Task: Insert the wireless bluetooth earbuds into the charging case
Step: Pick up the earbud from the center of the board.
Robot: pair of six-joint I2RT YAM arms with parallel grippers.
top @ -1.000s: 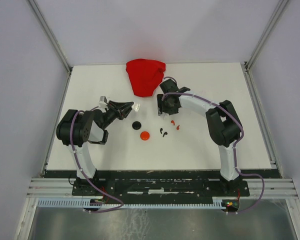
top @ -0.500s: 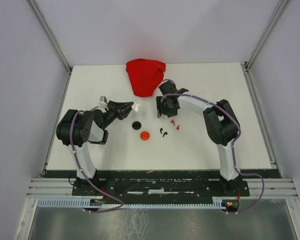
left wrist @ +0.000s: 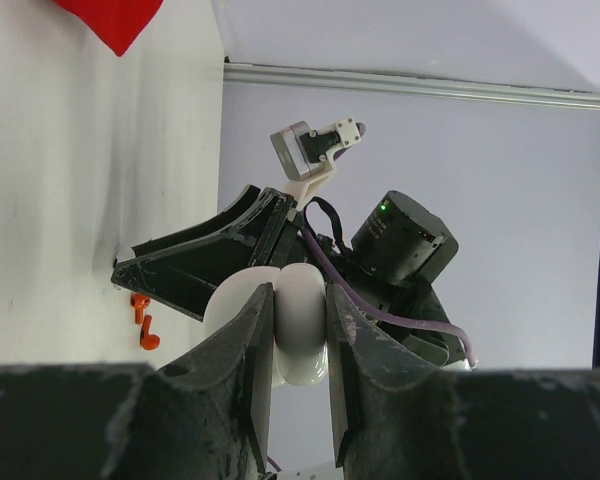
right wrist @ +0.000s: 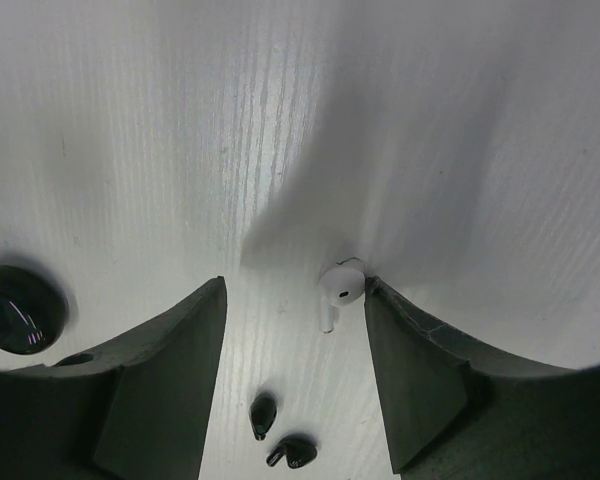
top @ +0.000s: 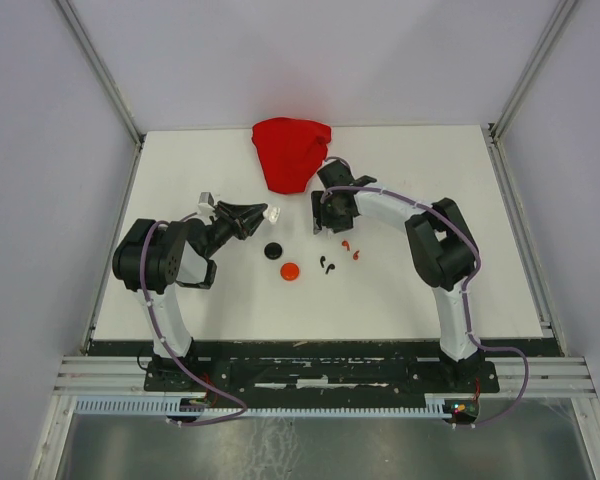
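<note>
bench [top: 430,290]: white, matte; dark rail at near edge.
room: pale grey walls [top: 380,60], metal corner posts.
far edge: crumpled red cloth [top: 291,150].
left tool [left wrist: 298,290]: raised off bench, pinched tight on white case [left wrist: 300,355].
right tool [right wrist: 293,290]: low over bench nr cloth, jaws apart, gripping nothing.
white earbud [right wrist: 341,288]: lying on bench betw. right tool's fingers, just beside one fingertip.
black earbuds [right wrist: 263,415]: pair on bench, near the white one.
</note>
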